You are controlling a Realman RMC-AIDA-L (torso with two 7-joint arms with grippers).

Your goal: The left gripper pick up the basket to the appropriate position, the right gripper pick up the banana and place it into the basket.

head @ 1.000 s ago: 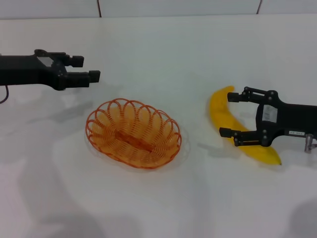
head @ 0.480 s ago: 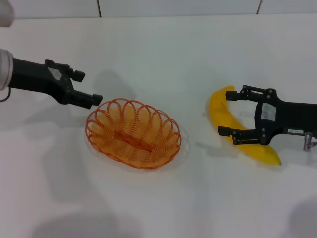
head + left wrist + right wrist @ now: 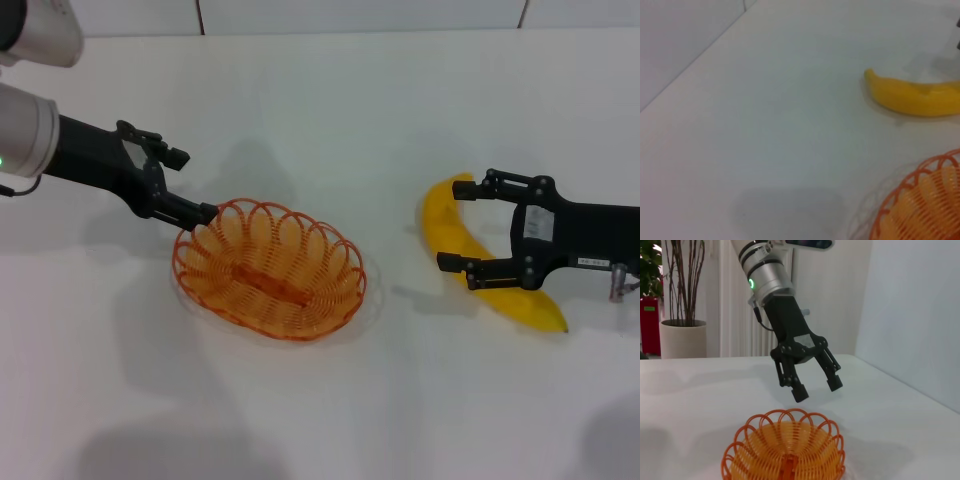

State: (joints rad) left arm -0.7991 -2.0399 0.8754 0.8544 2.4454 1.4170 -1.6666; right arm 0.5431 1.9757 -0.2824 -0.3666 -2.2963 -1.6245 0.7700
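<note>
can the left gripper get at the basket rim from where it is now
Probably yes. The left gripper is open, tilted down at the far-left edge of the basket, and nothing lies between them.

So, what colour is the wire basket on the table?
Orange. The basket of looped wire shows best in the head view.

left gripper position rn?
Head view, robot's left: the left gripper, open, angles down at the basket's left rim; the right wrist view shows it just above.
</note>
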